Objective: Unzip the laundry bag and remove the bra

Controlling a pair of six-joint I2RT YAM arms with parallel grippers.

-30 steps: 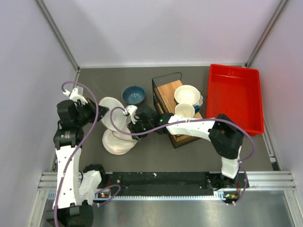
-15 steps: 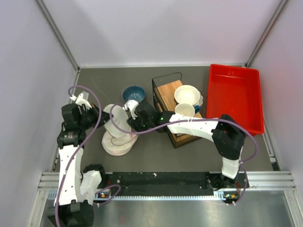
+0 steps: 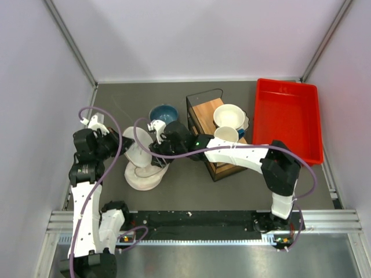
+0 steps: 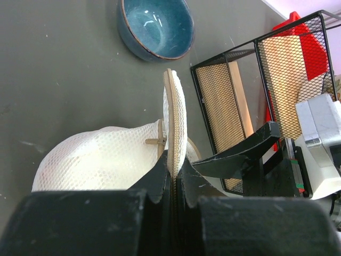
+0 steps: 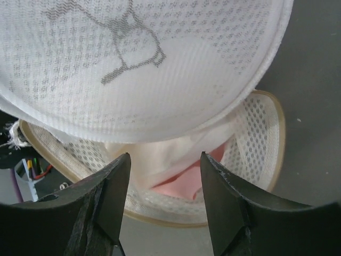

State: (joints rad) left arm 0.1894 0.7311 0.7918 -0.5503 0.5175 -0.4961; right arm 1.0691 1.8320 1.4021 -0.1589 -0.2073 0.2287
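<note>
The white mesh laundry bag [image 3: 141, 165] lies left of centre and gapes open. My left gripper [image 3: 120, 146] is shut on its stiff round lid [image 4: 175, 120], held up on edge. The lid with the black line drawing [image 5: 128, 64] fills the top of the right wrist view. Under it the pale pink-and-white bra [image 5: 184, 178] shows inside the bag's opened rim [image 5: 277, 138]. My right gripper [image 5: 165, 160] is open and empty, its fingers either side of the bra, just above the opening. In the top view it hovers over the bag [image 3: 155, 152].
A blue bowl [image 3: 163, 115] sits just behind the bag, also seen in the left wrist view [image 4: 155, 26]. A black wire rack [image 3: 211, 136] with a wooden board and white bowls [image 3: 228, 116] stands to the right. A red tray [image 3: 288, 119] lies at the far right.
My left gripper has kept the round lid standing on edge, holding the bag open. My right gripper has moved up and left over the opening.
</note>
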